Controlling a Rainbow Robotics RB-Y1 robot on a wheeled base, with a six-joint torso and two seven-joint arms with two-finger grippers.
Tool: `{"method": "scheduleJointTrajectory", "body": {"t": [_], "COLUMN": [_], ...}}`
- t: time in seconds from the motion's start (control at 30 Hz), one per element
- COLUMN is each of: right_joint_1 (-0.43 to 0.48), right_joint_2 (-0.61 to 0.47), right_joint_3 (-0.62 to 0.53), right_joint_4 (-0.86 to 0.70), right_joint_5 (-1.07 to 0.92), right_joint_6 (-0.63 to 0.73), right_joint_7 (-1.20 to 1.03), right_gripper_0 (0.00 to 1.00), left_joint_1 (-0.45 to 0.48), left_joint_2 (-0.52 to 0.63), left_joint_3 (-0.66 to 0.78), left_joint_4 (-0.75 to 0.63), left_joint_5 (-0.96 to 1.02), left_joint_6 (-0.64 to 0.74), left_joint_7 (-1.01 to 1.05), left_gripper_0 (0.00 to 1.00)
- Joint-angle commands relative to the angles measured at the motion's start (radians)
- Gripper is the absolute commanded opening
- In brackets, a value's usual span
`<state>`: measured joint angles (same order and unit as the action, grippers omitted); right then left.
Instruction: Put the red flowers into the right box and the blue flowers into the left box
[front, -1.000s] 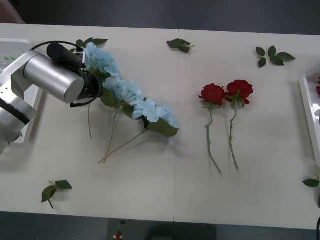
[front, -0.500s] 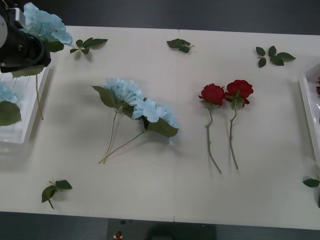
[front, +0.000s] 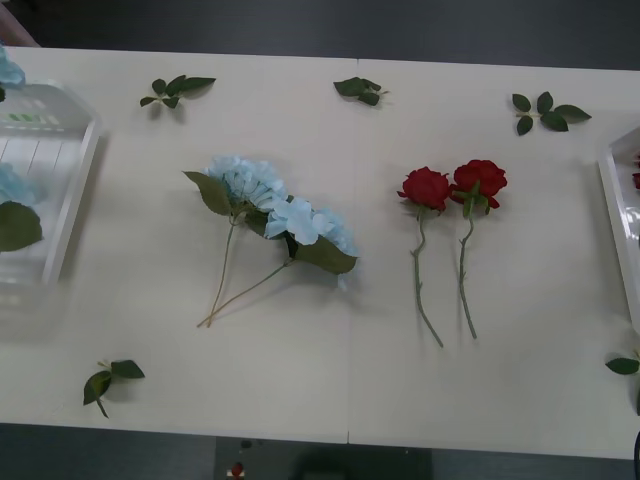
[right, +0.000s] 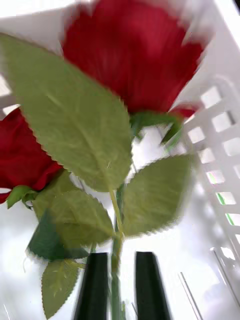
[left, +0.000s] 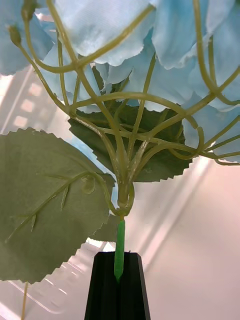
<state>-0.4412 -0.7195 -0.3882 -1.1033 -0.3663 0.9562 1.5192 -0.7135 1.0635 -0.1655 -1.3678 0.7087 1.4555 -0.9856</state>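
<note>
A pale tabletop (front: 340, 380) carries the flowers, with dark floor showing beyond its far edge; near the middle lie two blue flowers (front: 275, 210), heads touching and stems pointing toward the near edge; just to their right lie two red flowers (front: 452, 186) side by side, stems also toward the near edge, apart from the blue ones. The left box (front: 72, 190) sits at the left edge with a blue cluster and a large green leaf inside it; the right box (front: 616, 225) shows as a white rim at the right edge. Loose leaf sprigs (front: 548, 110) are scattered along the far edge and near both near corners. The left hand (left: 119, 282) has its black fingers pressed together on the green stem of a blue flower (left: 150, 55), over the ribbed translucent tray; the right hand (right: 116, 287) has its fingers narrow around a rose stem, letting go of a red flower (right: 132, 55) in the white slotted tray, where another red bloom lies beside it.
</note>
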Motion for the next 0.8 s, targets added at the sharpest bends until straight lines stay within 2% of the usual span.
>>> {"method": "scheduleJointTrajectory", "body": {"t": [0.03,0.07,0.1,0.17,0.33,0.57,0.6,0.67,0.7,0.8], "right_joint_1": [-0.014,-0.014,-0.014,-0.022,-0.047,-0.050,-0.050,-0.050,-0.050,-0.050], "right_joint_2": [-0.035,-0.035,-0.035,-0.035,-0.035,-0.025,-0.018,-0.003,0.012,0.045], "right_joint_3": [-0.005,-0.001,0.002,0.008,0.009,0.009,0.009,0.009,0.009,0.009], "right_joint_4": [-0.023,-0.023,-0.023,-0.029,-0.121,-0.296,-0.317,-0.359,-0.392,-0.455], "right_joint_5": [0.000,-0.003,-0.006,-0.016,-0.036,-0.137,-0.151,-0.166,-0.168,-0.172], "right_joint_6": [-0.004,-0.002,-0.001,0.027,0.200,0.435,0.461,0.504,0.544,0.616], "right_joint_7": [0.036,0.036,0.038,0.038,0.047,0.049,0.047,0.042,0.041,0.041], "right_gripper_0": [0.47,0.47,0.87,1.00,1.00,1.00,1.00,1.00,1.00,1.00], "left_joint_1": [-0.030,-0.032,-0.032,-0.032,-0.032,-0.012,-0.004,0.009,0.022,0.035], "left_joint_2": [0.035,0.035,0.035,0.035,0.033,0.032,0.030,0.030,0.032,0.032], "left_joint_3": [0.007,0.007,0.007,0.007,0.006,0.007,0.007,0.007,0.007,0.007], "left_joint_4": [0.088,0.127,0.139,0.193,0.274,0.312,0.312,0.312,0.311,0.312], "left_joint_5": [-0.002,-0.002,-0.002,-0.005,-0.003,-0.002,-0.002,-0.003,-0.002,-0.002], "left_joint_6": [-0.058,-0.086,-0.098,-0.144,-0.205,-0.247,-0.257,-0.282,-0.303,-0.323], "left_joint_7": [-0.087,-0.101,-0.108,-0.134,-0.200,-0.226,-0.226,-0.228,-0.228,-0.228], "left_gripper_0": [0.00,0.00,0.00,0.00,0.00,0.00,0.02,0.15,0.26,0.39]}}
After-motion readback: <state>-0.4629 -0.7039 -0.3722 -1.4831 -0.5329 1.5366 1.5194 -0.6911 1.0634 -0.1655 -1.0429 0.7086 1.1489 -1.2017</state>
